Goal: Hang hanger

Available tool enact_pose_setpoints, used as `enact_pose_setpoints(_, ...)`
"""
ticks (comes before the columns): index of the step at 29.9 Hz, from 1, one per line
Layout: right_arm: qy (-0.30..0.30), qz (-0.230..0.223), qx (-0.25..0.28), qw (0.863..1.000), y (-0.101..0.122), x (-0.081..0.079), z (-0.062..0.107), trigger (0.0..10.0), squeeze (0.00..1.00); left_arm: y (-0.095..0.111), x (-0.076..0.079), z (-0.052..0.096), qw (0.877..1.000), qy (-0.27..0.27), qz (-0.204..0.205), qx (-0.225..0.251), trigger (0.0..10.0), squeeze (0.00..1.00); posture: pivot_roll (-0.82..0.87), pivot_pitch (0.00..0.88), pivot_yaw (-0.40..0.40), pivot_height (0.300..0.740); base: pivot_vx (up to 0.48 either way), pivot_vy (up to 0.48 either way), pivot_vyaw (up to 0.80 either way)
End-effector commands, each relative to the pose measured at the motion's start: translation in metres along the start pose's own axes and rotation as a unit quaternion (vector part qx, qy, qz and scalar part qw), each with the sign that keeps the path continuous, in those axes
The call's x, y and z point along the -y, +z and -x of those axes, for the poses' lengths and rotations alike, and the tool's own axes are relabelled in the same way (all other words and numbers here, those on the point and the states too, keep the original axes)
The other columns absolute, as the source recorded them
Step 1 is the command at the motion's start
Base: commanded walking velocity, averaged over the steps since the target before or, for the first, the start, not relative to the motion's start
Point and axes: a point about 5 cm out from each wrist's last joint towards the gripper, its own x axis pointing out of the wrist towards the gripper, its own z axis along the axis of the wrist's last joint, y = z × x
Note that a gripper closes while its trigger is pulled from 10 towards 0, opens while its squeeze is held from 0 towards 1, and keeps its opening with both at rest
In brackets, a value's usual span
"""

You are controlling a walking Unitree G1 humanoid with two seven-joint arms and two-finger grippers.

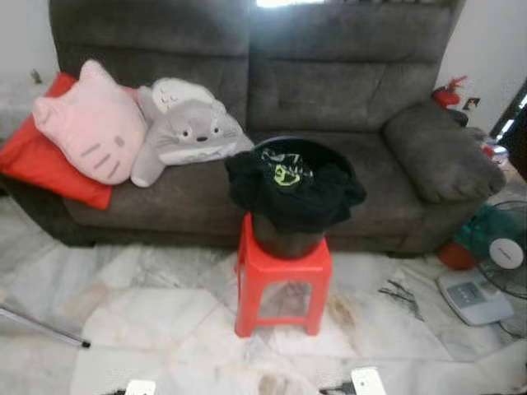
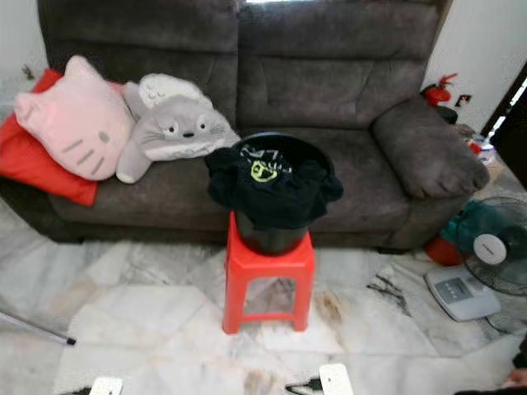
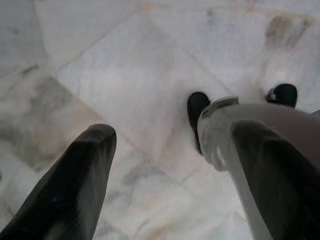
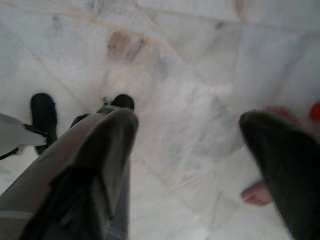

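On red stool (image 1: 283, 271), black garment (image 1: 295, 188) with unreadable print

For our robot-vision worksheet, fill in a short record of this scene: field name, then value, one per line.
Place: marble floor before a grey sofa
Centre: red stool bearing a black bucket
On bucket: black garment draped over the rim
On sofa: pink cushion, grey plush, red pillow
Right side: fan, scale
Left hand: open, above the floor
Right hand: open, above the floor
Hanger: cannot be made out
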Motion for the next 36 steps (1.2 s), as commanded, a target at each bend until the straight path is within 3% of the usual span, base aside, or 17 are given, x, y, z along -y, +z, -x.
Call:
enact_pose_setpoints(1, 0.002, -0.003, 0.003, 1.000, 0.0028, -0.0015, -0.0003, 10.0, 0.00, -0.0022, -0.0038, 0.0006, 1.000, 0.005, 0.003, -0.004, 10.0, 0.00, -0.01, 0.000, -0.037, 0.740, 0.000, 0.000, 0.00)
enact_pose_setpoints(20, 0.000, -0.013, 0.008, 1.000, 0.0031, -0.0011, -0.0002, 10.0, 0.00, 0.0000, -0.0076, 0.0002, 1.000, -0.003, 0.011, -0.006, 10.0, 0.00, -0.02, 0.000, -0.038, 0.740, 0.000, 0.000, 0.00)
enact_pose_setpoints(25, 0.000, 0.001, 0.009, 1.000, 0.0042, -0.0008, -0.0003, 10.0, 0.00, 0.0005, -0.0071, 0.0001, 1.000, -0.006, 0.007, -0.007, 10.0, 0.00, -0.02, 0.000, -0.037, 0.740, 0.000, 0.000, 0.00)
enact_pose_setpoints(36, -0.002, -0.001, 0.011, 1.000, 0.0044, -0.0013, -0.0003, 10.0, 0.00, 0.0013, -0.0084, 0.0000, 1.000, -0.008, 0.001, -0.007, 10.0, 0.00, -0.02, 0.000, -0.030, 0.740, 0.275, 0.000, 0.00)
